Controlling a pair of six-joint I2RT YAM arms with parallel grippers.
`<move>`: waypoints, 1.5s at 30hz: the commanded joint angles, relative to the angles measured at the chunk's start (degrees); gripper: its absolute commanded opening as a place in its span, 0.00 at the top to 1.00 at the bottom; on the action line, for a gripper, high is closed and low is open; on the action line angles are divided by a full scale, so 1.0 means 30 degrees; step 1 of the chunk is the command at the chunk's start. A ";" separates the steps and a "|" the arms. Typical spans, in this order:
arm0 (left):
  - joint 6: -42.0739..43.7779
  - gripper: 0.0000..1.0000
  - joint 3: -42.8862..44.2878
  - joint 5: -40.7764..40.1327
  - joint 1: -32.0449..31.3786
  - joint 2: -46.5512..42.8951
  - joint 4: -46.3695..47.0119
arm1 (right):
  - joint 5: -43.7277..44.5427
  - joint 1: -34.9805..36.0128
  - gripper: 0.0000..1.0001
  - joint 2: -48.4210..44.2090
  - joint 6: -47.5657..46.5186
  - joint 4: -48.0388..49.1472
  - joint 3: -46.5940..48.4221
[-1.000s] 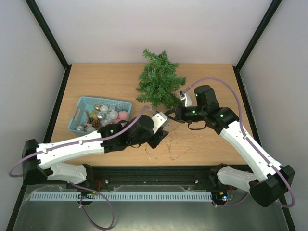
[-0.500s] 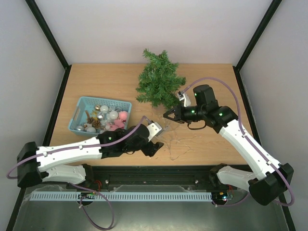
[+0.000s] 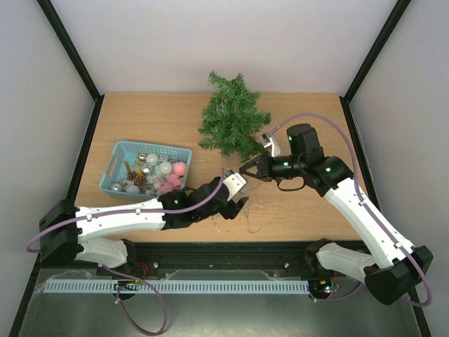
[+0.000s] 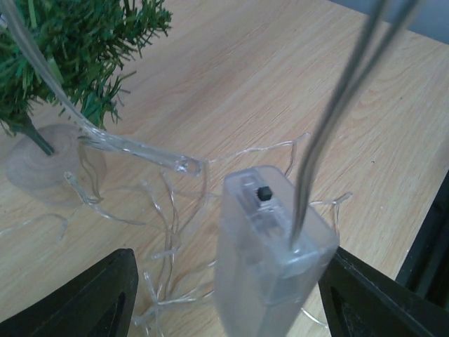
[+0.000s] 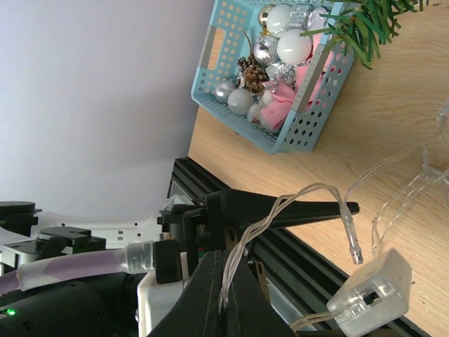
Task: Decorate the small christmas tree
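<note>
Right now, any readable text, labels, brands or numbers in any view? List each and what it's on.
None readable.
The clear battery box shows only a black switch; any marks beside it are too blurred to read.
The teal basket and the small christmas tree show no lettering.

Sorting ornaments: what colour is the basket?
The basket is teal; right wrist view shows it best.

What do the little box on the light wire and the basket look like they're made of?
Box: clear, slightly frosted plastic, apparently; its insides show through the walls. Basket: teal plastic, probably moulded, matte, with rows of holes.
</note>
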 commanded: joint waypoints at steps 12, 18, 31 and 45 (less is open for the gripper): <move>-0.0058 0.77 0.0254 0.0431 -0.0445 0.0313 0.0924 | -0.0592 -0.0031 0.99 -0.0698 -0.0270 -0.0828 0.0303; -0.0219 0.83 0.0378 0.0577 -0.0499 -0.1176 0.0012 | -0.0686 -0.0039 0.99 -0.0667 -0.0176 -0.0442 0.0050; 0.0778 0.63 -0.1718 0.1604 -0.0543 -0.1767 0.2942 | -0.1256 -0.0032 0.99 -0.0972 -0.0107 -0.0777 0.0511; 0.1030 0.20 -0.1515 0.1522 -0.0543 -0.0045 0.4857 | -0.1306 -0.0053 0.99 -0.1335 -0.0014 -0.1456 0.0954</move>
